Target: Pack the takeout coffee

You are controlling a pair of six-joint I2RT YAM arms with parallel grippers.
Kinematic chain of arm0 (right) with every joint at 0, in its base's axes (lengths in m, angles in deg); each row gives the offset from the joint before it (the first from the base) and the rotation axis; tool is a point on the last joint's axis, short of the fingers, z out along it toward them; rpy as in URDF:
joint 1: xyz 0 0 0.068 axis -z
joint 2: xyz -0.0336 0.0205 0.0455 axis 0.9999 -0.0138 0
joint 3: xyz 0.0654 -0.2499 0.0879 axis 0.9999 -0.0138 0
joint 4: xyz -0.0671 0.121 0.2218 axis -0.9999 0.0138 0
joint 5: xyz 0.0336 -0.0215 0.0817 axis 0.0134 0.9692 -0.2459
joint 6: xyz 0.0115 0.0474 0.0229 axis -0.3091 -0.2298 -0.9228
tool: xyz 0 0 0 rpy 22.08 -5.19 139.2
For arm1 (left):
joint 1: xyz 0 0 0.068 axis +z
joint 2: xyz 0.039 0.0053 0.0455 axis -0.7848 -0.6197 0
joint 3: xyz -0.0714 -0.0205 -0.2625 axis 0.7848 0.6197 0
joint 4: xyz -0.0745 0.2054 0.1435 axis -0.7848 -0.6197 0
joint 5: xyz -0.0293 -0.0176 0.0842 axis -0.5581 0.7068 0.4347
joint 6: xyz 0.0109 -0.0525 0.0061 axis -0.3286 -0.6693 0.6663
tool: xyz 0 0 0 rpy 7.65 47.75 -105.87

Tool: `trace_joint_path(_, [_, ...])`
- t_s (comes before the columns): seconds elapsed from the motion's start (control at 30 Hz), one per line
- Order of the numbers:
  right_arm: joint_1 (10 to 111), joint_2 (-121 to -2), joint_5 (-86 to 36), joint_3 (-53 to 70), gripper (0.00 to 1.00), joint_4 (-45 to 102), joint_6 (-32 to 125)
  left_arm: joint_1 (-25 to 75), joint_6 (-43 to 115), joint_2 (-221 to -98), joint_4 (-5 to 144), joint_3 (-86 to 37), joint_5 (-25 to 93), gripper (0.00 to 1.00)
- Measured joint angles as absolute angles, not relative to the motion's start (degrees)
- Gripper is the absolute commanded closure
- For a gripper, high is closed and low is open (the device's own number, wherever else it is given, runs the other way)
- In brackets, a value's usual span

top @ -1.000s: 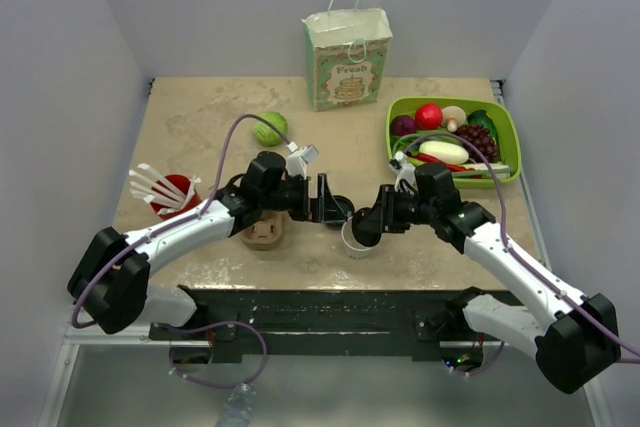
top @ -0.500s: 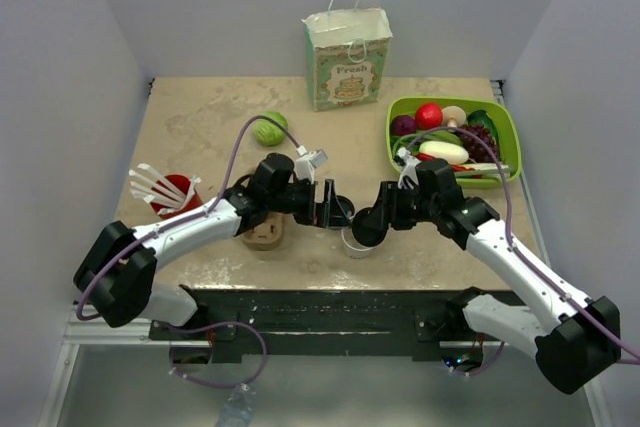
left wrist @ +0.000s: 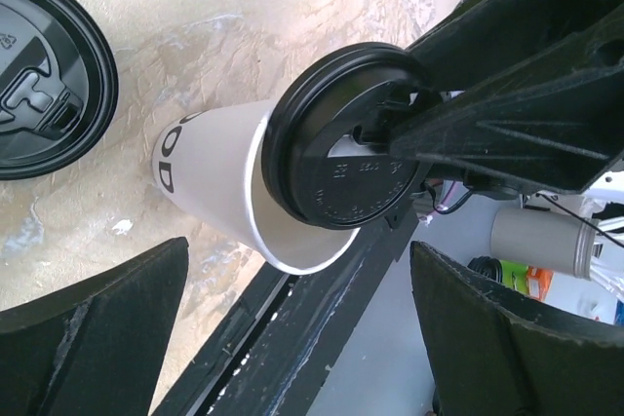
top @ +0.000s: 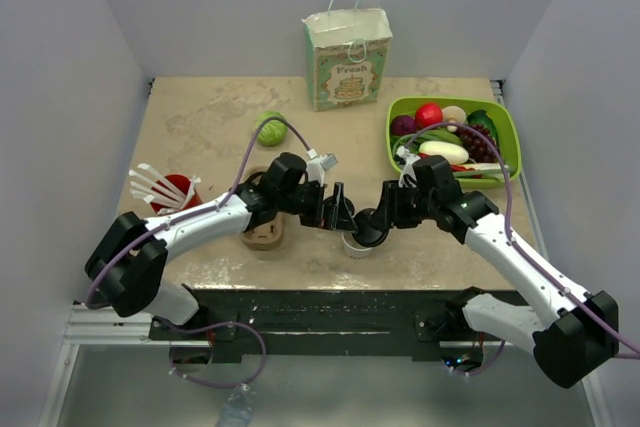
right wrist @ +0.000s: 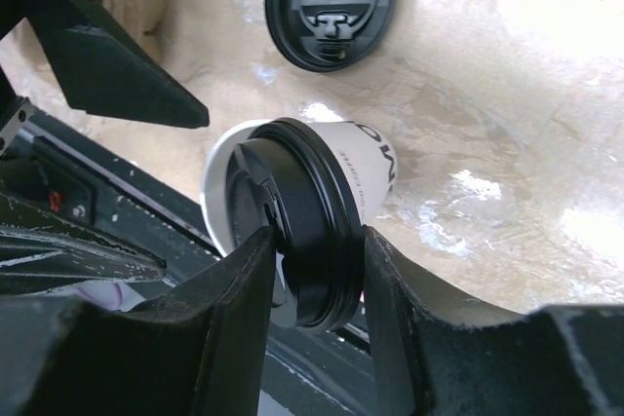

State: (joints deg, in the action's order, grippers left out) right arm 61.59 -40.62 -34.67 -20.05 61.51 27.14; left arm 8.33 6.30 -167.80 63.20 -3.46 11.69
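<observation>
The takeout coffee, a small white paper cup point(left wrist: 219, 177), stands near the table's front edge point(top: 355, 243). It also shows in the right wrist view point(right wrist: 375, 168). My right gripper point(right wrist: 318, 245) is shut on a round black lid point(right wrist: 297, 207) and holds it tilted against the cup's open rim. The lid is not seated. This held lid also shows in the left wrist view point(left wrist: 341, 153). My left gripper point(left wrist: 297, 338) is open wide, with the cup just ahead between its fingers, untouched. In the top view the left gripper point(top: 335, 209) is just left of the right gripper point(top: 370, 225).
A second loose black lid point(right wrist: 330, 2) lies flat on the table beyond the cup. A paper bag point(top: 347, 57) stands at the back. A green tray point(top: 508, 175) of produce is at right. A red cup of white utensils point(top: 176, 191), a green vegetable point(top: 270, 129) and a brown carrier point(top: 264, 236) are at left.
My left gripper has moved right, up to the cup. My right gripper has shifted the black lid slightly over the cup's rim.
</observation>
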Motion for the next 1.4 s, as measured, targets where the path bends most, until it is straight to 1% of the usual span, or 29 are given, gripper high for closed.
trace_joint_path(0.27, [61.64,-41.25,-33.95,-20.05,0.58,62.19,28.43,7.76,5.82,-169.00,63.27,-3.46,11.40,0.00])
trace_joint_path(0.83, [61.64,-41.49,-34.02,-20.64,0.52,61.80,28.60,6.82,1.32,-169.90,67.16,-3.44,10.73,0.00])
trace_joint_path(0.93, [61.64,-42.04,-35.29,-20.68,0.50,61.77,28.71,6.60,0.88,-169.92,67.14,-3.44,10.73,0.01])
trace_joint_path(1.1, [61.64,-42.98,-37.01,-20.92,0.50,61.77,28.71,6.30,0.22,-170.09,67.14,-3.44,10.73,0.01])
trace_joint_path(1.4, [61.64,-43.29,-38.02,-21.88,0.51,60.37,28.12,6.23,0.01,-170.14,66.74,-3.42,10.90,0.07])
